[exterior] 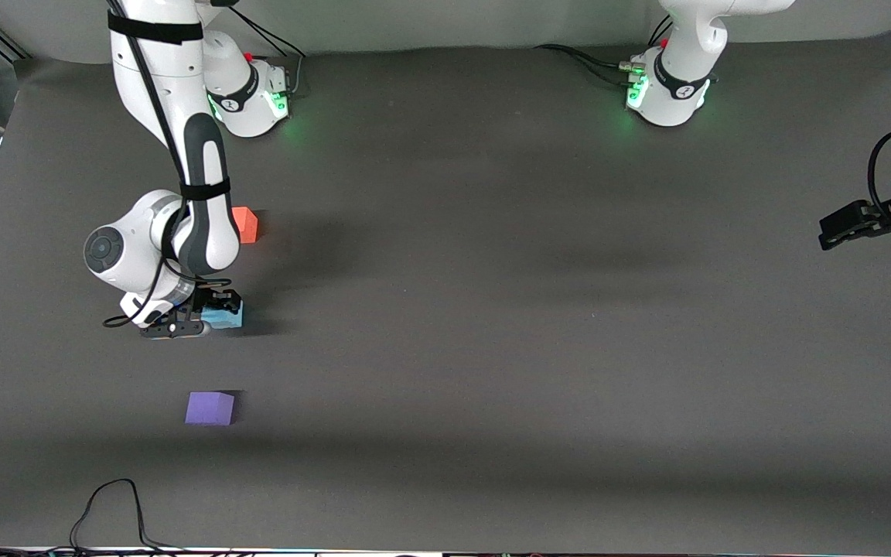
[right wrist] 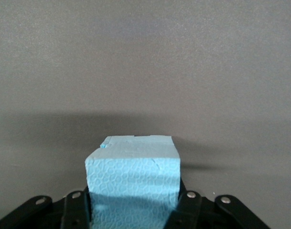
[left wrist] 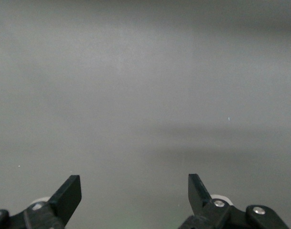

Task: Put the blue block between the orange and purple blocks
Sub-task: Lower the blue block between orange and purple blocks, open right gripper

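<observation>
The right gripper [exterior: 209, 316] is clamped on the blue block [exterior: 226, 313], low over the table [exterior: 492, 309] between the orange block [exterior: 245, 225] and purple block [exterior: 209, 408]. Releasing it off their line could leave it misplaced, or foam clinging to a finger could drag it askew. The left gripper [left wrist: 135, 195] waits wide open, holding nothing, at the left arm's end.

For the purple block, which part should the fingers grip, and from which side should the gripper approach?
Probably from straight above, with the fingers closing on two opposite vertical side faces. The purple block is a small cube lying flat on the table, standing apart from the blue block, which the right gripper holds, and the orange block. Its top and sides are open. The left gripper waits, open.
</observation>
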Robot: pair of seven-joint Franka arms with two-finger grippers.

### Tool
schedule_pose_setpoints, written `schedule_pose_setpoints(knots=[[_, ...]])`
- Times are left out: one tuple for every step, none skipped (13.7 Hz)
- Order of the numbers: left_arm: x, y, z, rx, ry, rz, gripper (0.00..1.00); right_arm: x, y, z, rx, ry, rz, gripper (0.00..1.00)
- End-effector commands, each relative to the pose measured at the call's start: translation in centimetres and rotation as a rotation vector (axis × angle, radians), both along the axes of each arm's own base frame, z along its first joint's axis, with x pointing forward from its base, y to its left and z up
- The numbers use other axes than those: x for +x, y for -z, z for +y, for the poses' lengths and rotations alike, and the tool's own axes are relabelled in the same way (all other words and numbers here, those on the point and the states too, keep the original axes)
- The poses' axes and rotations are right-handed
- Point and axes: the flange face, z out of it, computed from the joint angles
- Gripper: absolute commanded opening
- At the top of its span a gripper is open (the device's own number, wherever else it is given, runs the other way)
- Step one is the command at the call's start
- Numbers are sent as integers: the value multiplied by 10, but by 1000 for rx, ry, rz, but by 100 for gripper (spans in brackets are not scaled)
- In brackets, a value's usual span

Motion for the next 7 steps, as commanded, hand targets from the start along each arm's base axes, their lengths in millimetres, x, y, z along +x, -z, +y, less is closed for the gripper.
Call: schedule_pose_setpoints(knots=[[0, -5, -1, -10, 17, 12, 100, 2, 1, 4, 1, -20, -23, 40], [0, -4, -1, -10, 19, 14, 100, 3, 0, 5, 3, -21, -24, 67], [0, -4, -1, -10, 19, 14, 100, 3, -2, 5, 8, -21, -28, 95], [0, -4, -3, -10, 22, 14, 100, 4, -4, 7, 17, -22, -30, 100], [0, -4, -3, -10, 20, 14, 100, 6, -10, 9, 32, -21, -38, 100], [0, -4, -3, -10, 20, 14, 100, 7, -15, 7, 40, -18, -46, 100], [0, -5, -3, -10, 20, 12, 100, 9, -21, 6, 48, -17, -57, 100]])
